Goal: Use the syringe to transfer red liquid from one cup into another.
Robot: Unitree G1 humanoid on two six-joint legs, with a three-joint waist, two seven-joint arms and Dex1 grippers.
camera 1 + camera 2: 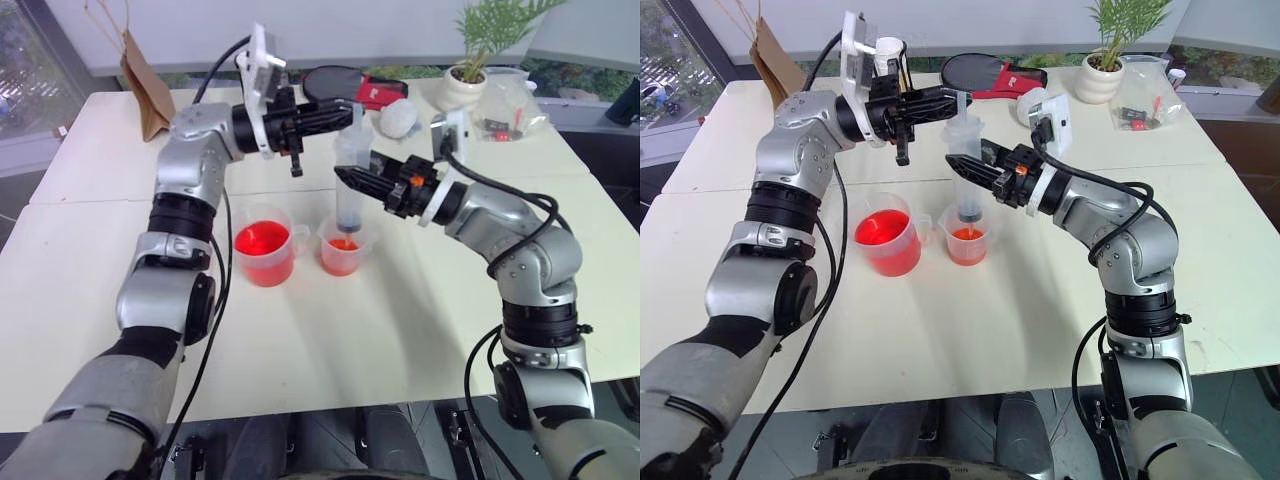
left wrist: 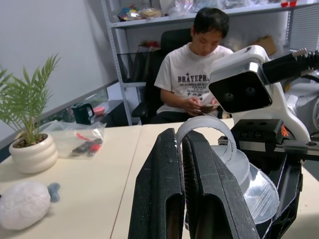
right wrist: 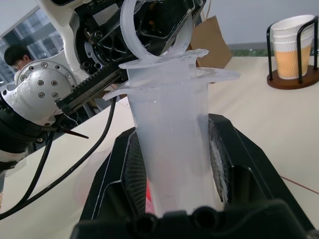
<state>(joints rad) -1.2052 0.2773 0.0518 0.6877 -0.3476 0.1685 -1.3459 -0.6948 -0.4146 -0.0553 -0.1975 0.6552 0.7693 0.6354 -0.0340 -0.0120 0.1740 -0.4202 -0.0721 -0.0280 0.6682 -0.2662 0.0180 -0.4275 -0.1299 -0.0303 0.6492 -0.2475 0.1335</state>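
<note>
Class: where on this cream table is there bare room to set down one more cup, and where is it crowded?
Free: the table's near stretch, in front of the large clear handled cup of red liquid and the smaller clear cup. Crowded: the far edge, around the white potted plant and plastic bag.

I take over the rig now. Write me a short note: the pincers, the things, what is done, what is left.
Right pincer: shut on the syringe barrel, held upright, tip in the smaller cup.
Left pincer: shut at the plunger ring on top.
Larger cup: beside it, holding red liquid.
Done: some red liquid is in the smaller cup.
Left: finish emptying the syringe; whether more transfers are needed, cannot tell.
</note>
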